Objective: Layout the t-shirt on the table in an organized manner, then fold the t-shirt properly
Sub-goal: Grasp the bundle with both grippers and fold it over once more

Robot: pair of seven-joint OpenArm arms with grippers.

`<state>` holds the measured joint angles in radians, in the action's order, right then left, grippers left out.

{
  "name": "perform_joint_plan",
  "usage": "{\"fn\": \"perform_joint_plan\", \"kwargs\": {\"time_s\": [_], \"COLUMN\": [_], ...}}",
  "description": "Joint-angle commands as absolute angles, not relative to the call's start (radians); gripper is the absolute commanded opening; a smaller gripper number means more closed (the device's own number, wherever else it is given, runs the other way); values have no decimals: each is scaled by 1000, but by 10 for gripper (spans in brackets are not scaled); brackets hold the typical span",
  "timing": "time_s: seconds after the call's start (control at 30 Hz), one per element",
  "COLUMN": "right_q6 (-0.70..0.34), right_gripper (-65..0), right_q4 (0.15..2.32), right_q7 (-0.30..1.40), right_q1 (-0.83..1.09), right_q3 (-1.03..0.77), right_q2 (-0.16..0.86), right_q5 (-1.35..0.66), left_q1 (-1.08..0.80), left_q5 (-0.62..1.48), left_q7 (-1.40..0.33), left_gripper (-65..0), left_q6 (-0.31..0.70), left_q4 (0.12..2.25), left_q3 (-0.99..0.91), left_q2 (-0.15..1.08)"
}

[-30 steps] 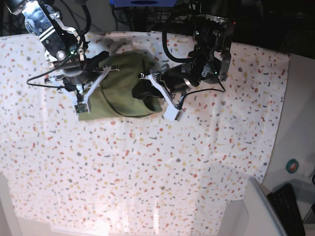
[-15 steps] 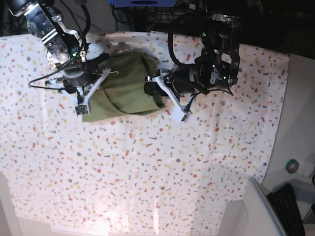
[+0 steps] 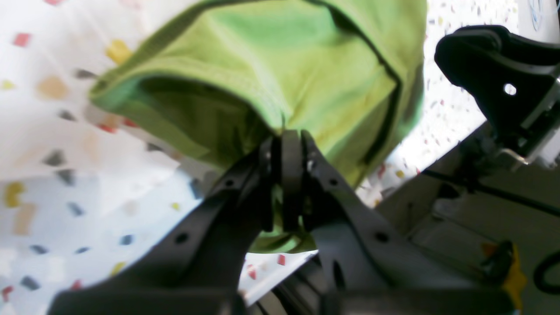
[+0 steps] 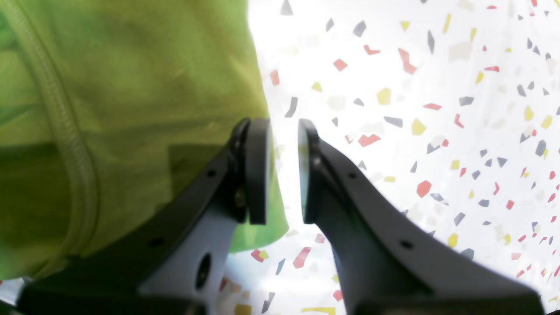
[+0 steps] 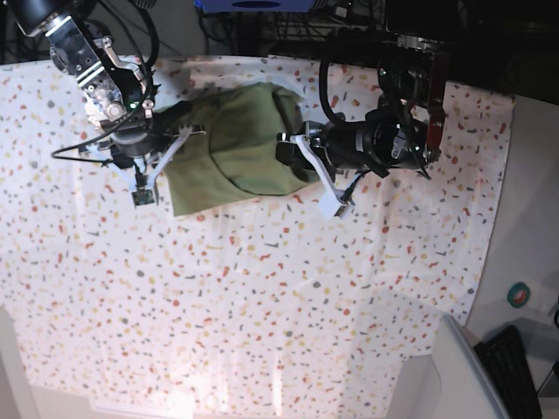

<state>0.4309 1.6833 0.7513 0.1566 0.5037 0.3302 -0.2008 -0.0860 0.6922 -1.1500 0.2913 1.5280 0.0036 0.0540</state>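
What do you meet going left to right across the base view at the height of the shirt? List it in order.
Bare speckled table → right gripper at the shirt's edge → olive-green t-shirt → left gripper shut on the shirt → left arm's body → speckled table again.

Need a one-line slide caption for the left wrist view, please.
Left gripper shut on a bunched fold of the t-shirt above the speckled table.

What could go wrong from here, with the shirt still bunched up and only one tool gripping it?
1. The left tool pinches a thin fold of the t-shirt, so pulling may drag both layers instead of spreading them.
2. The right tool stands open beside the hem, holding nothing; that side could slide across the table.
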Motion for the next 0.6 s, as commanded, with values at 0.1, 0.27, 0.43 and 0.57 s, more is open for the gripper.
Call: {"fn": "perform_joint_plan", "kwargs": {"time_s": [0.1, 0.27, 0.43, 0.57], "right_q6": [437, 437, 437, 437], "right_gripper": [-537, -537, -537, -537], "right_q4": [1758, 1813, 1732, 1667], "right_q7": [734, 734, 734, 734], "right_q1": [156, 159, 117, 101], "right_q3": [504, 572, 659, 659], "right_q2": [335, 335, 306, 283], "right_q5": [-188, -188, -188, -188], "left_q1": [-71, -73, -76, -85], "left_q5": [734, 734, 733, 733], "left_q7": [-1142, -1142, -1142, -1142], "left_gripper": [-650, -640, -390, -354], "left_q6": [300, 300, 300, 268], "left_q4": [1541, 1541, 1541, 1541], "left_q3": [2, -7, -7, -7], "left_q2": [67, 81, 102, 131]}}
